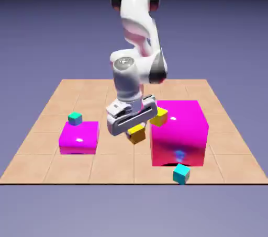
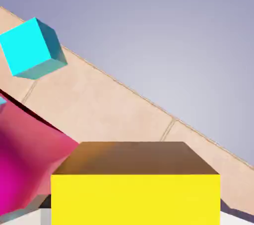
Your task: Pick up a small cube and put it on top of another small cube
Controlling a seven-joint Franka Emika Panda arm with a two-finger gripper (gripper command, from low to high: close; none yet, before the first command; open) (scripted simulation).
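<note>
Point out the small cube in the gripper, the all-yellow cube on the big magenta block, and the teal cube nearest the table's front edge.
small cube (image 1: 137,134): exterior view, its orange side below the gripper.
all-yellow cube (image 1: 159,117): exterior view, its visible yellow face.
teal cube (image 1: 181,173): exterior view, its front face.

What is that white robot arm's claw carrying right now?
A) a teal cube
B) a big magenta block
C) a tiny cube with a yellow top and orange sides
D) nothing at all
C: the gripper is closed around the tiny cube with a yellow top and orange sides, held up beside the large magenta block; in the hand view that cube fills the space between the fingers.
</note>
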